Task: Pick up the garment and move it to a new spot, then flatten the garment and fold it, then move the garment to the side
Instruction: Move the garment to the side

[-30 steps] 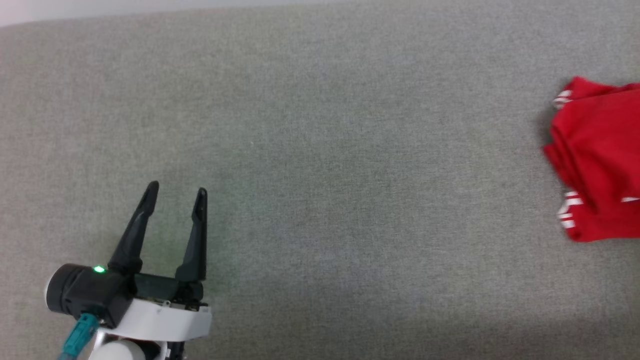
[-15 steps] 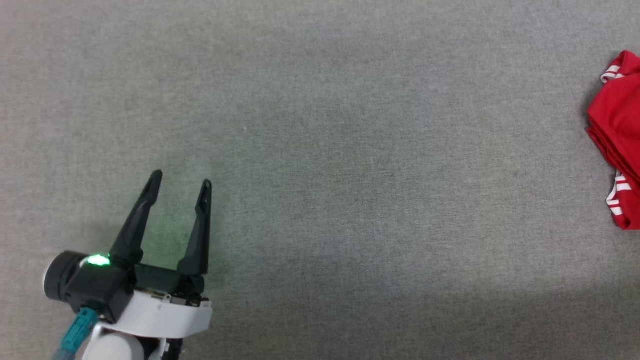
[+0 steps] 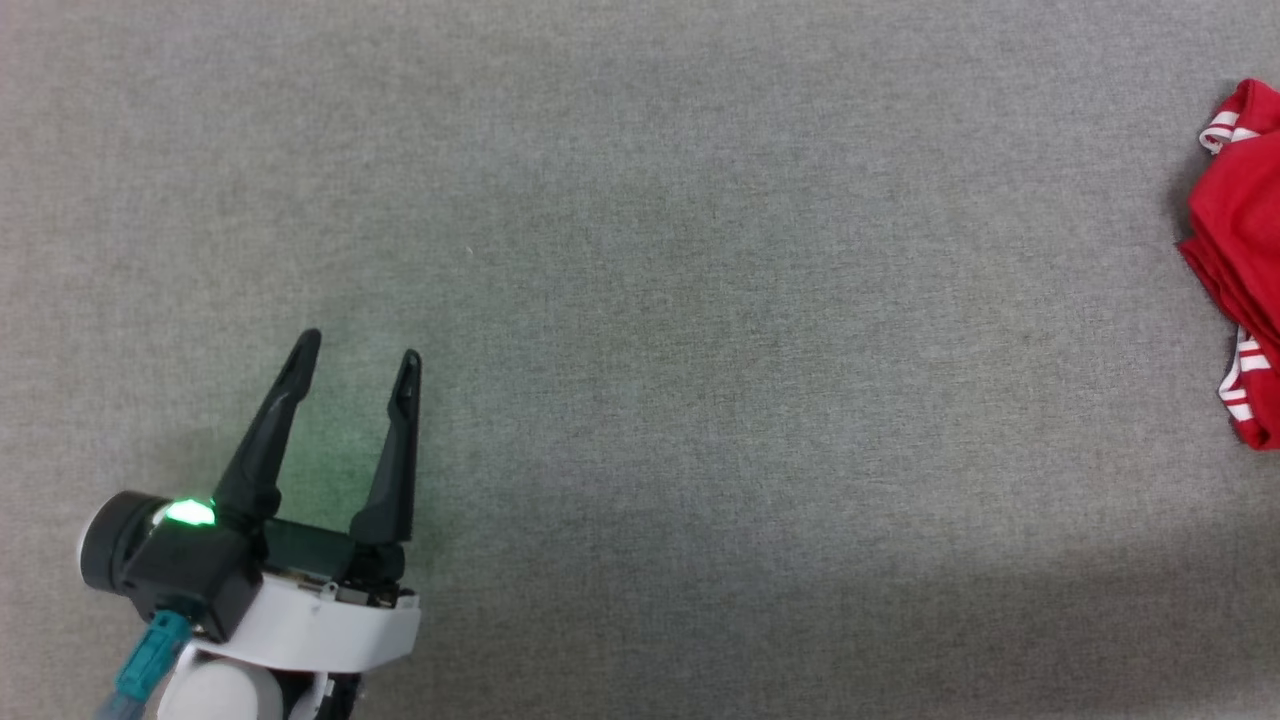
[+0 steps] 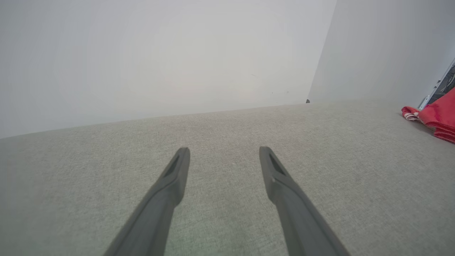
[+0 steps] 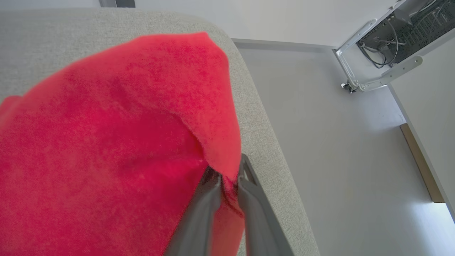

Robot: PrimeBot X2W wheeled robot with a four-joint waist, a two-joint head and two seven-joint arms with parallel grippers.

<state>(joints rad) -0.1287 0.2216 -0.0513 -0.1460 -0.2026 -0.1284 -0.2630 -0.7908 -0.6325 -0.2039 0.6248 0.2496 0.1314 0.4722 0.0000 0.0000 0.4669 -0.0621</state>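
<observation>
The garment (image 3: 1240,250) is a bunched red cloth with white-and-red striped trim, lying at the far right of the grey surface and cut off by the head view's edge. It also appears at the right edge of the left wrist view as a red garment (image 4: 439,117). In the right wrist view the garment (image 5: 106,142) drapes over my right gripper (image 5: 229,170), whose fingers stand close together with a fold of red cloth pinched between them. My left gripper (image 3: 359,350) is open at the lower left, far from the cloth, with nothing between its fingers (image 4: 224,151).
The grey fabric surface (image 3: 700,350) spreads wide between the two arms. Its rounded edge (image 5: 270,149) runs just beside the right gripper, with pale floor beyond. A metal bracket with cables (image 5: 376,53) sits on the wall at the upper right. A white wall (image 4: 160,53) backs the surface.
The head camera has shifted a little. The garment has slid rightward over the surface, and less of it is in the picture. The left gripper stays open in about the same place.
</observation>
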